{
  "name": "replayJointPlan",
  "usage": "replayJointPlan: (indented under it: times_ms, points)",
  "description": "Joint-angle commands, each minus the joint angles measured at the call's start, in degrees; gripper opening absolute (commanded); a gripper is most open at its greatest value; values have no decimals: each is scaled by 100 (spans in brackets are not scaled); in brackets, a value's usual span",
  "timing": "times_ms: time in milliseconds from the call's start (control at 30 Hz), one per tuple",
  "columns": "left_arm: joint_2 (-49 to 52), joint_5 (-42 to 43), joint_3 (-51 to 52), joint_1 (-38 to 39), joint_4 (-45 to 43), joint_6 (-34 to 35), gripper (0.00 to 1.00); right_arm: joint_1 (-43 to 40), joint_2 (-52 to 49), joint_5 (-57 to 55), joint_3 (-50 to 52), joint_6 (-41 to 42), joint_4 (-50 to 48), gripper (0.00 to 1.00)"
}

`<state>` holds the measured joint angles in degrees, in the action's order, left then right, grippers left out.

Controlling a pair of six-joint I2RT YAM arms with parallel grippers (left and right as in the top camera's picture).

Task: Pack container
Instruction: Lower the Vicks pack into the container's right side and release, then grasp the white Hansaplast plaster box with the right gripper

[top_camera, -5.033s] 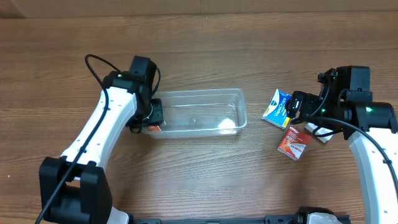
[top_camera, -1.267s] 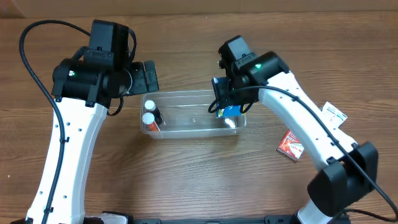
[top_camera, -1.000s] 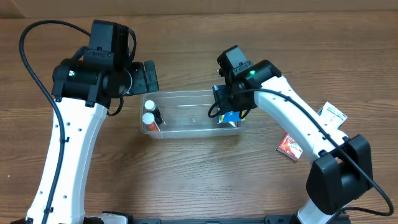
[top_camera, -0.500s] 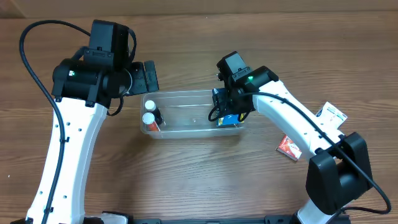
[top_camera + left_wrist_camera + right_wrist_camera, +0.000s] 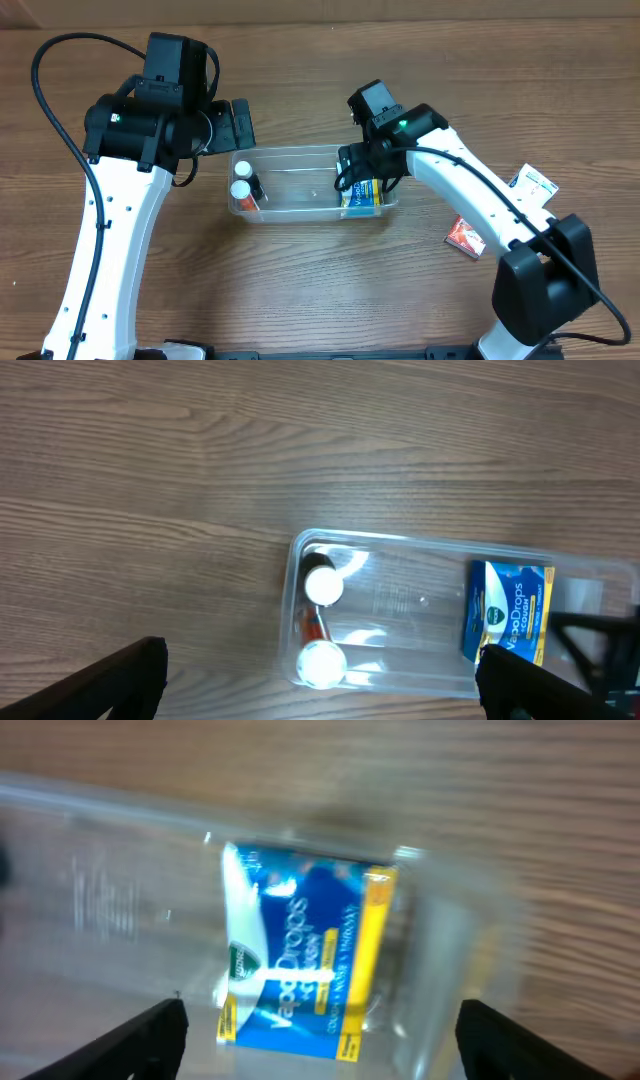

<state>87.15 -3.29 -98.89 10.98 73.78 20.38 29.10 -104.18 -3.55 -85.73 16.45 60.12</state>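
Note:
The clear container [image 5: 300, 188] lies mid-table. Two white-capped bottles [image 5: 240, 190] stand at its left end, and a blue and yellow cough-drop packet [image 5: 362, 192] lies at its right end. Just above that packet hangs my right gripper [image 5: 362, 172], open. The right wrist view shows the packet [image 5: 300, 960] lying free on the container floor [image 5: 120, 920] below my right gripper [image 5: 325, 1040], touching neither finger. My left gripper [image 5: 236, 125] hovers open behind the container's back left corner. In the left wrist view, the bottles [image 5: 323, 588] and packet [image 5: 508, 610] show beneath the left gripper [image 5: 325, 688].
A red packet [image 5: 466, 235] and a white packet [image 5: 533, 182] lie on the wooden table to the right of the container, close to the right arm's base.
The right gripper has opened and let go of the blue packet, which now lies flat in the container's right end. The left arm has moved up.

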Motion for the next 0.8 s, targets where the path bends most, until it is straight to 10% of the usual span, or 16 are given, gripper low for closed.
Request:
replayJointPlan:
  times_ms: [0,400,767]
  points:
    - [-28,-120,-96,-20,26,-111,100,-437,984,-1202,-734,846,199,94]
    - [-28,-164,-96,-20,55,-109,100,-4791,1346,-26,-105,1128,1193,100]
    - [-28,-162,-96,-20,63,-109,100,-5088,0,455,566,103,595,100]
